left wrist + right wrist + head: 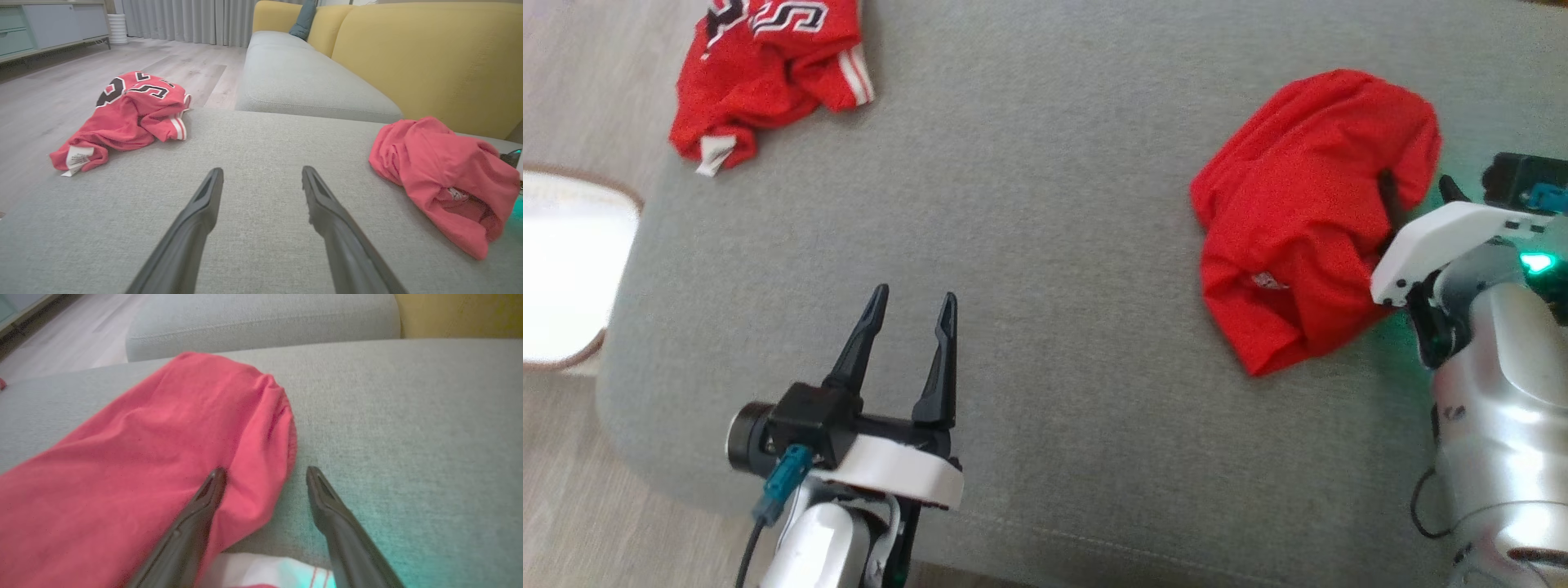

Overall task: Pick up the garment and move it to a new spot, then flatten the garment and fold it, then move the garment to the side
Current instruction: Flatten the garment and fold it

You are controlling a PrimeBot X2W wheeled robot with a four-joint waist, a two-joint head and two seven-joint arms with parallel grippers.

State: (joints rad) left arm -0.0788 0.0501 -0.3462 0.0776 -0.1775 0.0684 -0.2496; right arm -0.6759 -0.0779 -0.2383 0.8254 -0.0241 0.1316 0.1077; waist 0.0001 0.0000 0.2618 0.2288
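Note:
A red garment (1298, 204) lies crumpled on the right side of the grey cushion (1029, 204). My right gripper (1419, 196) stands open at its right edge. In the right wrist view the right gripper (265, 473) straddles the garment (163, 437): one finger lies over the cloth, the other over bare cushion. My left gripper (913, 296) is open above the cushion's near left part, apart from any cloth. In the left wrist view the left gripper (262, 171) holds nothing, and the garment (441, 171) lies to its right.
A second red garment with black-and-white lettering (768, 73) lies bunched at the cushion's far left corner, also in the left wrist view (130, 110). A white rounded object (564, 269) sits on the floor to the left. A yellow sofa back (429, 61) rises behind the cushion.

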